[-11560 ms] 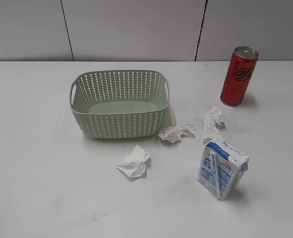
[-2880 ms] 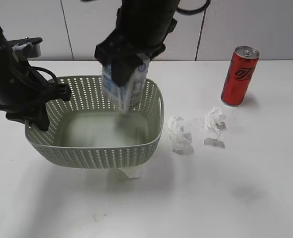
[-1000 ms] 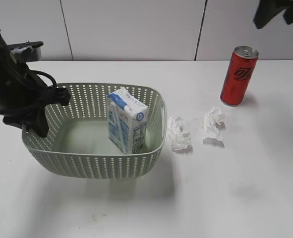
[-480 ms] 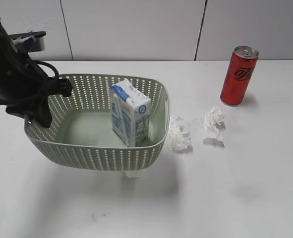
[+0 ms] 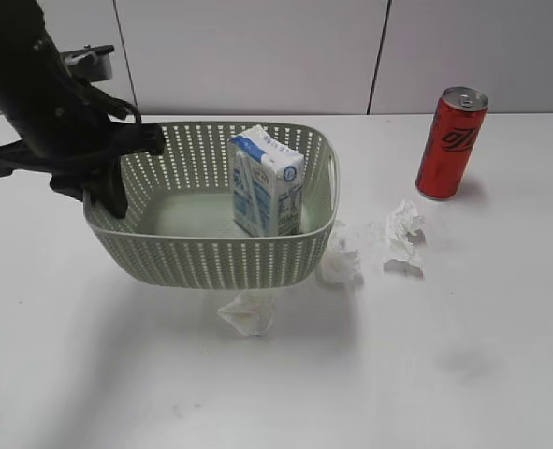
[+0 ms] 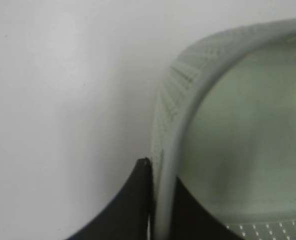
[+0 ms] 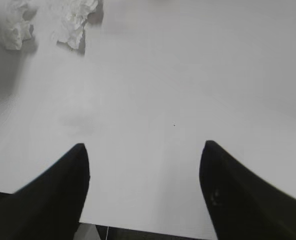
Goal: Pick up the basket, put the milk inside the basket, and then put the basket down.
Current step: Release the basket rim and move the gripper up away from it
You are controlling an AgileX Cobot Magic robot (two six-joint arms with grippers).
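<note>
The sage-green basket (image 5: 211,257) hangs tilted above the table, its left end higher. My left gripper (image 5: 108,192) is shut on the basket's left rim; in the left wrist view the jaws (image 6: 160,172) pinch the rim of the basket (image 6: 188,100). The white-and-blue milk (image 5: 267,182) stands upright inside the basket, towards its right end. My right gripper (image 7: 142,150) is open and empty above bare table; it is out of the exterior view.
A red soda can (image 5: 451,143) stands at the back right. Crumpled tissues lie right of the basket (image 5: 402,234) (image 5: 337,262) and one under its front edge (image 5: 248,313). Two tissues show in the right wrist view (image 7: 75,20).
The basket with the milk in it has moved up and to the right, carried by my left gripper. The right arm has left the exterior view.
</note>
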